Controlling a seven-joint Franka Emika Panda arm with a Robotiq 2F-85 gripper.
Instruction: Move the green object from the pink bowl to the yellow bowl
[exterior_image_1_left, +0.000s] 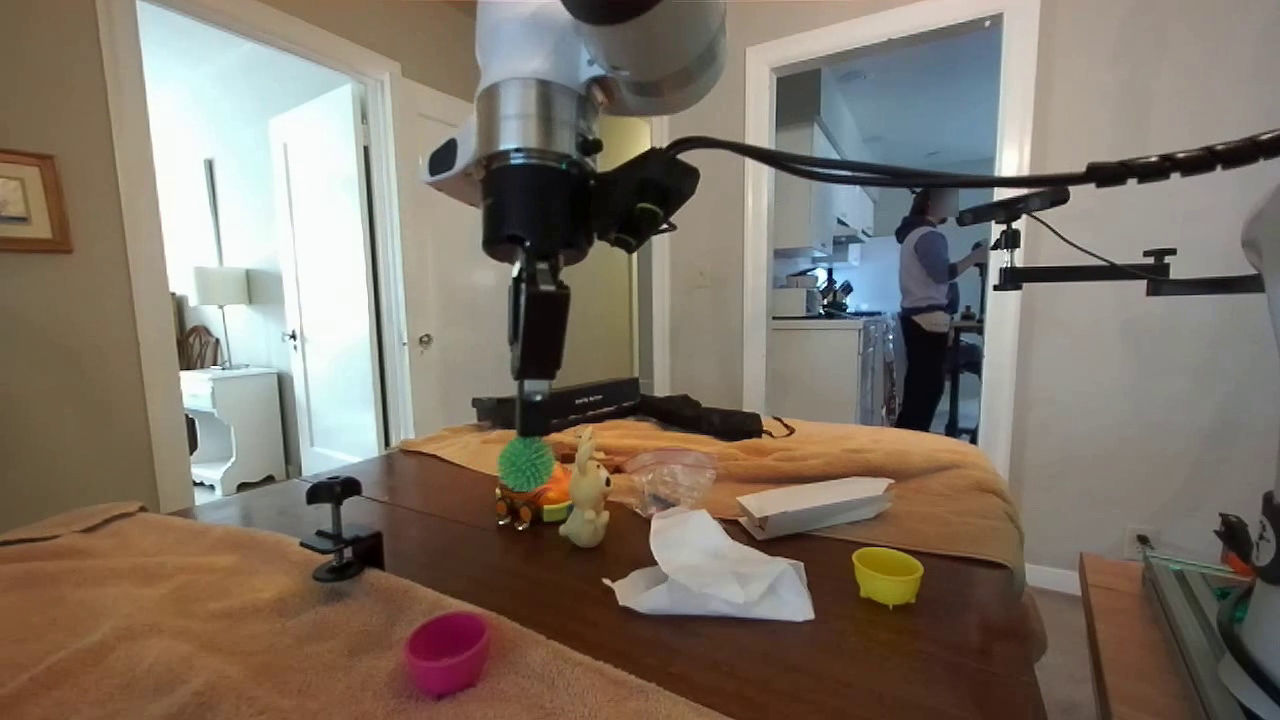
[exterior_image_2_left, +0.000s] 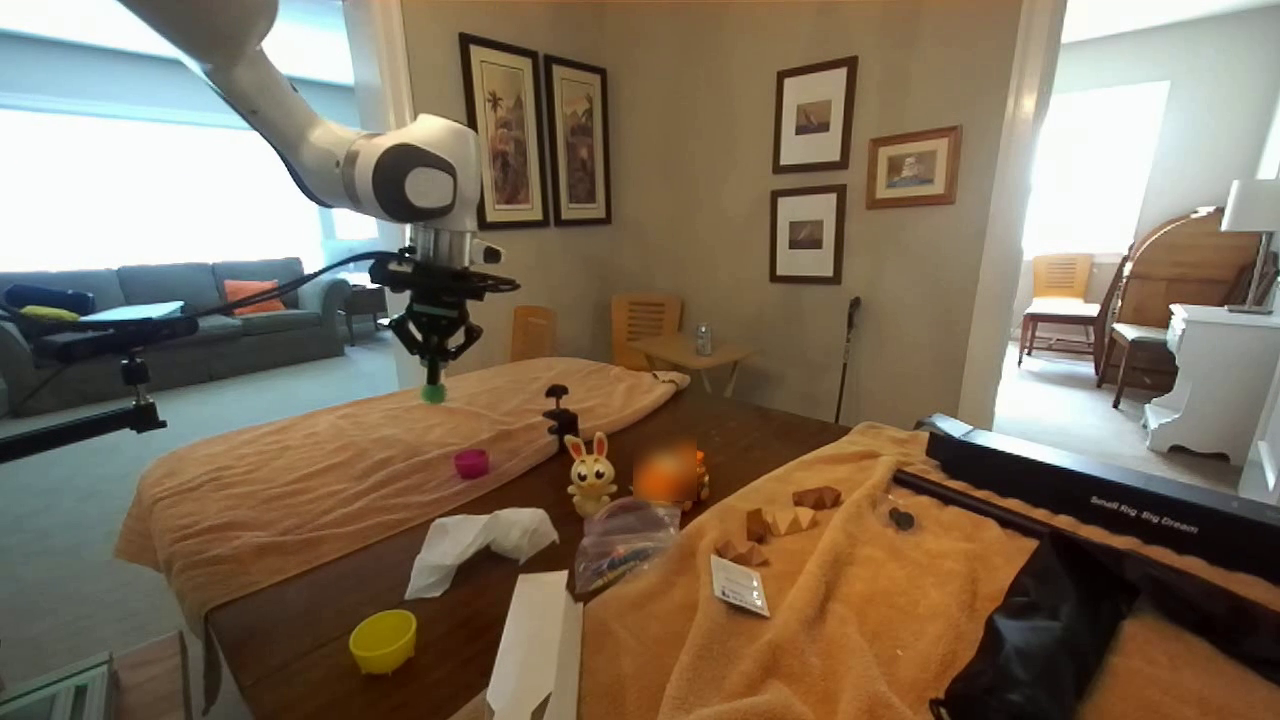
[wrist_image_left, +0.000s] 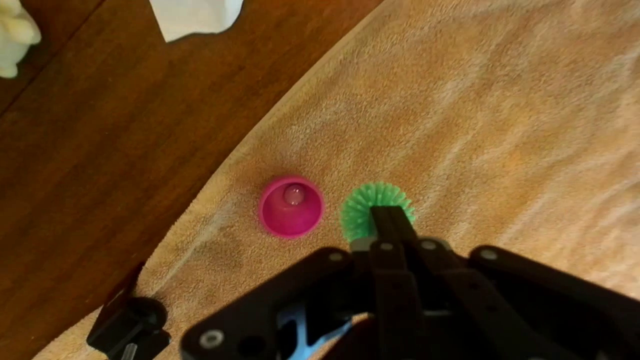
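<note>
The green object (exterior_image_1_left: 526, 464) is a spiky ball held in the air just under my fingertips; it also shows in an exterior view (exterior_image_2_left: 433, 394) and the wrist view (wrist_image_left: 360, 210). My gripper (wrist_image_left: 391, 212) has its fingers together on the ball's spikes; it shows in both exterior views (exterior_image_1_left: 534, 420) (exterior_image_2_left: 434, 376). The pink bowl (exterior_image_1_left: 447, 655) sits on the orange towel and lies beside the ball in the wrist view (wrist_image_left: 291, 220). A clear shiny round spot shows inside it, with no green item. The yellow bowl (exterior_image_1_left: 888, 576) stands on the brown table, also in an exterior view (exterior_image_2_left: 383, 641).
Crumpled white paper (exterior_image_1_left: 715, 575) and a white box (exterior_image_1_left: 815, 506) lie between the bowls' area and the back towel. A rabbit toy (exterior_image_1_left: 587, 500), orange toy (exterior_image_2_left: 668, 476) and plastic bag (exterior_image_2_left: 628, 545) stand mid-table. A black clamp (exterior_image_1_left: 338, 530) is at the towel's edge.
</note>
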